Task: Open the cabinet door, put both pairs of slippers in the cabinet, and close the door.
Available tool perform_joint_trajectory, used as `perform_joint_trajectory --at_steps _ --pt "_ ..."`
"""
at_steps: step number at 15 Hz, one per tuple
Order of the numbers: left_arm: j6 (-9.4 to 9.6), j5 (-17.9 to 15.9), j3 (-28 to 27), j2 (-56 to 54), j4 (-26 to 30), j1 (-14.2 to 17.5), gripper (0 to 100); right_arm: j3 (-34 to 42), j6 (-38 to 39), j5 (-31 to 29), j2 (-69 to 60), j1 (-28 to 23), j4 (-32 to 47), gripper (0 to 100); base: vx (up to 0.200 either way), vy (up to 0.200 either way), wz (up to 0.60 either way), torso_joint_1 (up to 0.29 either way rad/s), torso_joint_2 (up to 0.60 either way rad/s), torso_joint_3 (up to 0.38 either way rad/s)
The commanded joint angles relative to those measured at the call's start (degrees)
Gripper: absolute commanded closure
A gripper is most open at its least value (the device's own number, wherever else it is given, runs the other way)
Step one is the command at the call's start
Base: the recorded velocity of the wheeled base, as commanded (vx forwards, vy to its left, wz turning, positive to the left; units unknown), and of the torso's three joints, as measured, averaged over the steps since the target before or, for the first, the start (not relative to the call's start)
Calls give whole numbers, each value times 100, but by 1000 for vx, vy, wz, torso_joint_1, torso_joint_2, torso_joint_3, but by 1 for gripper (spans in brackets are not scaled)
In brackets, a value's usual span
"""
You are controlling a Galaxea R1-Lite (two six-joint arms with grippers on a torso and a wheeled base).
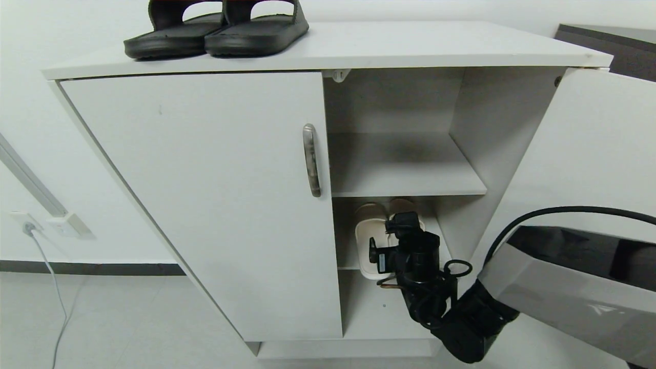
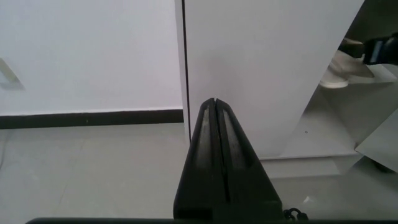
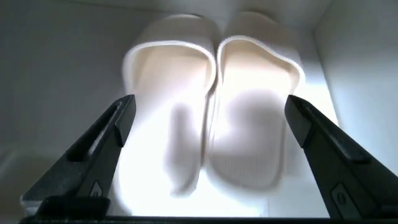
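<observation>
On the top panel of the white laminate two-door cabinet (image 1: 410, 46), at its front left corner, stands the pair of black moulded open-toe slide slippers (image 1: 218, 31), side by side and touching, their rounded ends at the front edge. The cabinet's left door (image 1: 205, 205), with its grey metal bar handle (image 1: 311, 160), is shut; the right door (image 1: 589, 154) is swung wide. Inside the right compartment, the upper shelf (image 1: 405, 169) and the cabinet floor (image 1: 374, 312) carry nothing, while the lower shelf (image 1: 346, 259) holds the pair of cream foam slide slippers (image 3: 211, 112), set close together, heels at the shelf's front edge. The right gripper (image 3: 210, 106) hangs just before that edge, jaws spread wide and touching neither slipper, so the cream pair appears to be placed. The left gripper (image 2: 214, 102) is low, near the shut door's outer side, fingers pressed together on nothing. The black pair remains to be stowed. Judged by form, such slippers are light, flexible and springy, matt rather than slick, and not fragile. A squeeze across both soles from the outer sides should lift them as one. A grip too near one end would probably let the soles sag or splay.
</observation>
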Motion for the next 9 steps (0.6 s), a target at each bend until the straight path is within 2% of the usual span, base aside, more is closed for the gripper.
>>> perform_joint_trajectory --at_steps 1,4,9 --pt "-1 2 0 7 -1 0 100 1182 99 13 -748 391 -470 0 0 0 0 0 0 0" --pt "8 -7 0 7 -1 0 100 2228 99 101 -906 637 -1366 0 0 0 0 0 0 0" --pt "-1 -7 0 7 -1 0 100 2289 81 118 -915 672 -1445 0 -200 0 0 3 3 1"
